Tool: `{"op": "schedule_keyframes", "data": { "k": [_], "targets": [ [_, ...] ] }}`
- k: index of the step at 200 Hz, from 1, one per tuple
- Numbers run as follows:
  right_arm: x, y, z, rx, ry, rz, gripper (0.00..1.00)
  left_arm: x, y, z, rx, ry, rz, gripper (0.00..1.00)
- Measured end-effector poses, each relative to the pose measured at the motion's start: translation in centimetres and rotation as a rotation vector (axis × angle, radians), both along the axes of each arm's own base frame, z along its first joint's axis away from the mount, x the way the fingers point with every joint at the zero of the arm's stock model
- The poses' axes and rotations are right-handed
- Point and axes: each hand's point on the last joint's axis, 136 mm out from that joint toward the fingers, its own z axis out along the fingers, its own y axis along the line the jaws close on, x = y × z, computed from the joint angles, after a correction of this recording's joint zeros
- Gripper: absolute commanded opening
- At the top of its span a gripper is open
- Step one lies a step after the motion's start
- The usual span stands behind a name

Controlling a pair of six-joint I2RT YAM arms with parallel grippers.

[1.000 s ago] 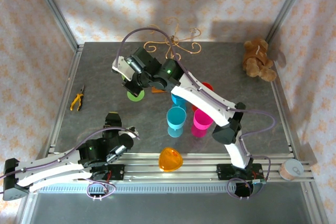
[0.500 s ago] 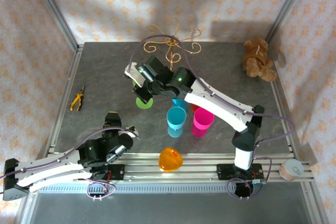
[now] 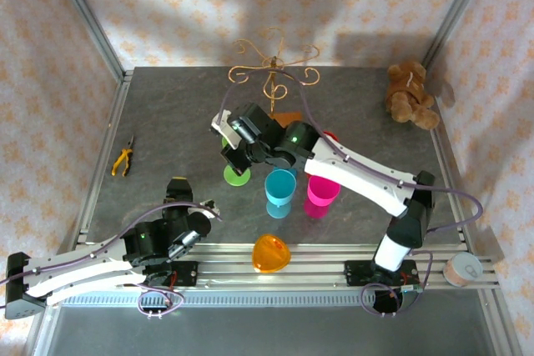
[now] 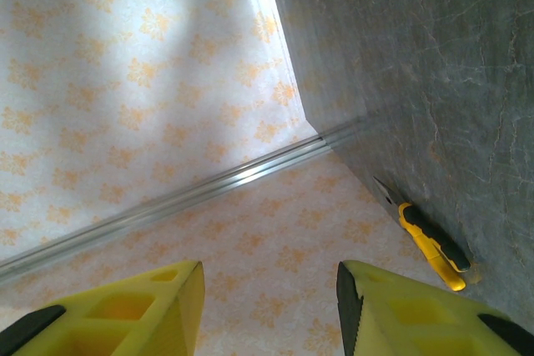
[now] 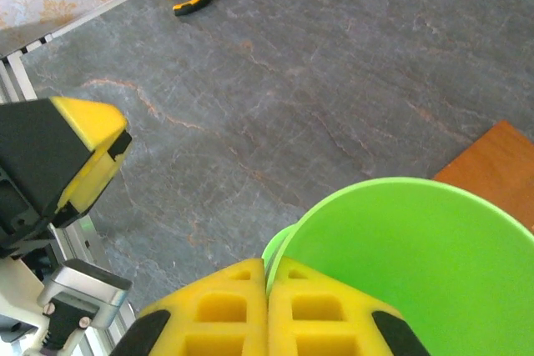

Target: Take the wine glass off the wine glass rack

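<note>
Orange cup [image 3: 269,253] is seen lying on the metal rail [image 3: 325,249] at the near edge, between the two arm bases. Just left of it the left tool [image 4: 267,314] is parked low. From its wrist view the yellow fingers [image 4: 400,310] are held partly apart with nothing between them, only wall and a bit of worktop [image 3: 167,122] beyond.

A bit further in, a blue cup [image 3: 280,192] and a pink cup [image 3: 322,193] are stood upright side by side.

Right behind and left of the blue cup, the right tool [image 5: 267,277] is closed tight, and the rim of the green wine glass [image 5: 409,248] is pinched at the seam of its pads. So the glass is off the rack and is held in front of it, with its round green foot [image 3: 237,175] visible from above just left of the blue cup. Whether the foot is touching the worktop can't be told.

Yellow-handled pliers [image 3: 123,160] are left well off to the left side.

At the back, the gold wire rack [image 3: 274,72] is stood on its orange-brown base [image 3: 289,117], partly hidden by the right arm. A teddy bear [image 3: 410,93] is sat in the far right corner.
</note>
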Motion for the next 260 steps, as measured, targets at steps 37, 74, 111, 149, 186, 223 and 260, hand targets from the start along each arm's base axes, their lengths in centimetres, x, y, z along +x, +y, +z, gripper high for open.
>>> {"op": "schedule_keyframes", "data": {
  "k": [37, 74, 111, 149, 186, 223, 260],
  "targets": [
    [-0.7, -0.1, -1.4, -0.008, 0.020, -0.008, 0.00, 0.0, 0.0, 0.0, 0.000, 0.000, 0.000, 0.48],
    [-1.2, -0.4, -4.3, -0.033, 0.058, -0.036, 0.00, 0.0, 0.0, 0.0, 0.000, 0.000, 0.000, 0.48],
    [-1.3, -1.1, -6.6, -0.051, 0.088, -0.077, 0.00, 0.0, 0.0, 0.0, 0.000, 0.000, 0.000, 0.48],
    [-0.9, -1.0, -7.3, -0.038, 0.091, -0.113, 0.00, 0.0, 0.0, 0.0, 0.000, 0.000, 0.000, 0.48],
    [-0.3, -0.9, -7.0, -0.018, 0.072, -0.141, 0.00, 0.0, 0.0, 0.0, 0.000, 0.000, 0.000, 0.48],
    [0.1, -1.2, -7.6, -0.024, 0.061, -0.169, 0.00, 0.0, 0.0, 0.0, 0.000, 0.000, 0.000, 0.48],
    [0.5, -1.0, -8.2, -0.029, 0.056, -0.185, 0.00, 0.0, 0.0, 0.0, 0.000, 0.000, 0.000, 0.48]
  ]
}}
